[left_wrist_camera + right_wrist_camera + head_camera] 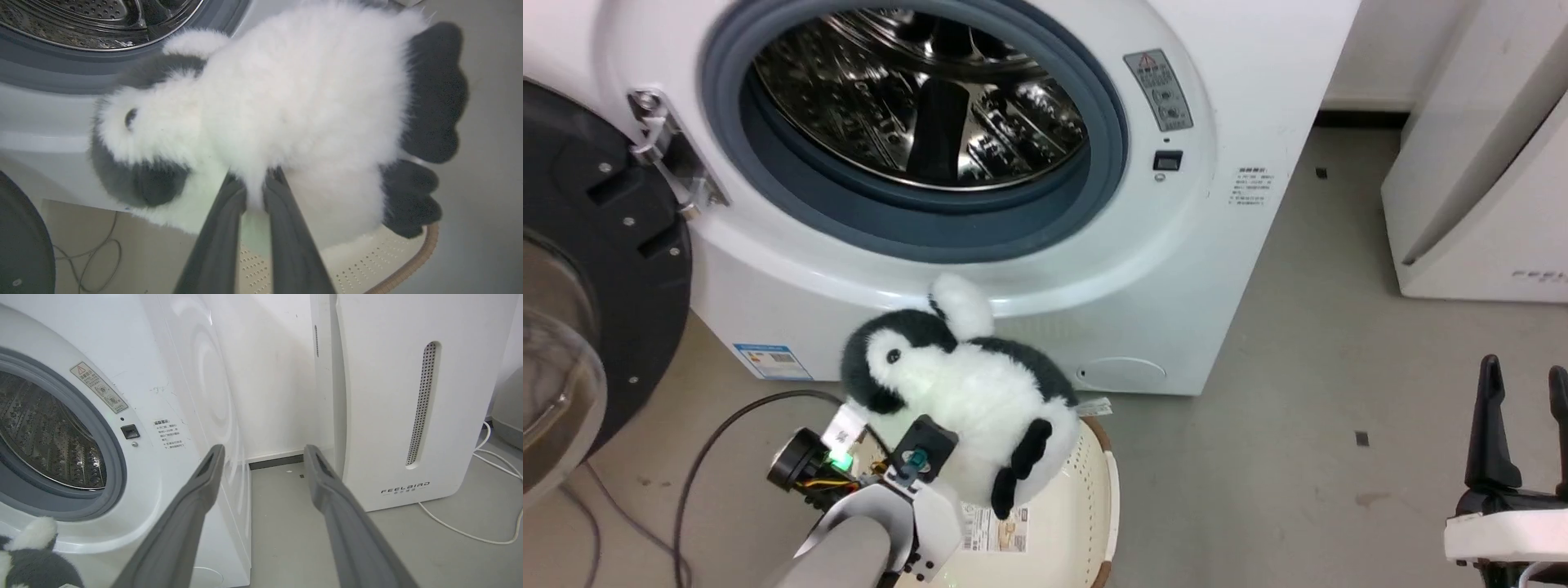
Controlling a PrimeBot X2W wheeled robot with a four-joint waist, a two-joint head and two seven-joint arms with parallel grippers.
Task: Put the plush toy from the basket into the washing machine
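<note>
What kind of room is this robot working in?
Probably a laundry area: a large white front-loading washing machine with its door open, an oval cream plastic laundry basket before it, and a white slanted FEELBIRD appliance alongside.

Long, soft pile covers the black-and-white plush toy (968,400). The white front-loading washing machine (1241,98) shows a smooth, glossy panel, a matt grey rubber gasket (915,224) and a mirror-bright perforated steel drum (1013,122). The oval cream basket (1090,498) is smooth perforated plastic.

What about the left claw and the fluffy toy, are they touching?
Touching. The left wrist view shows the left gripper pinching the plush toy by its white fur, both fingers pressed into it.
</note>
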